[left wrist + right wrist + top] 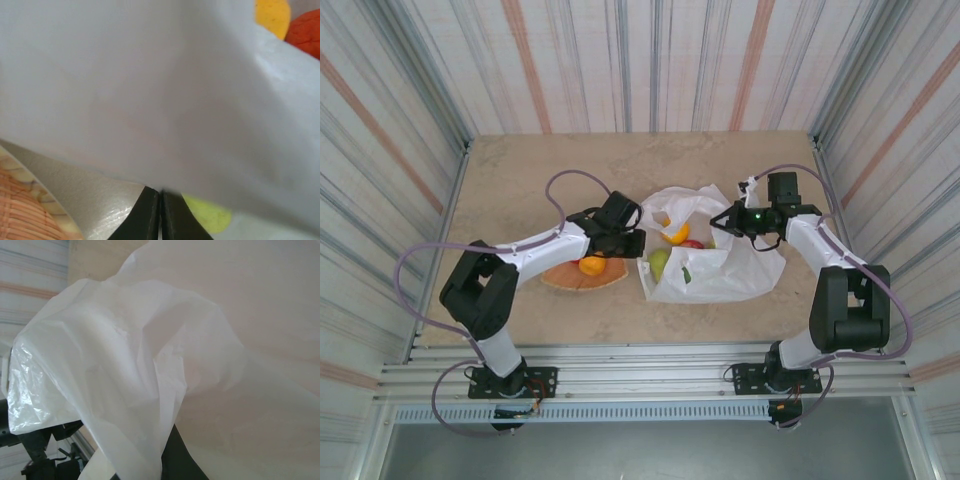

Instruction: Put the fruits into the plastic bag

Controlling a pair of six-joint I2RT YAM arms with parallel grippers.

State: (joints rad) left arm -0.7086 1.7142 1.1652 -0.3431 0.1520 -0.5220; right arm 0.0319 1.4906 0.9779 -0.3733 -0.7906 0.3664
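**Both End Effectors at the Bag, Two Fruits on the Plate**

In the overhead view, the plastic bag [730, 272] lay crumpled on the counter [520, 180] just right of centre, its mouth facing the upper left. Several fruits [676, 235] sat in that mouth: an orange-yellow one, a red one beside it, and a green fruit [660, 262] nearest the lower left rim. An orange fruit [592, 265] and a red one rested on the wooden plate [565, 282] left of the bag, under the left arm. The left end effector [635, 243] sat at the bag's left rim. The right end effector [722, 221] was clamped on the bag's raised upper right edge.

In the left wrist view, the two fingers [150, 215] were pressed together at bottom centre. White bag film covered most of the frame and met their tips; whether any film was pinched between them could not be told. A yellow fruit [272, 15] and a red-orange fruit [306, 31] showed at upper right, and a yellow-green fruit [209, 216] at lower centre. The plate's weave filled the lower left corner.

In the right wrist view, bag film draped from upper left down to bottom centre, over one dark finger [176, 460] closed on it. Bare counter showed at the top, left of centre.
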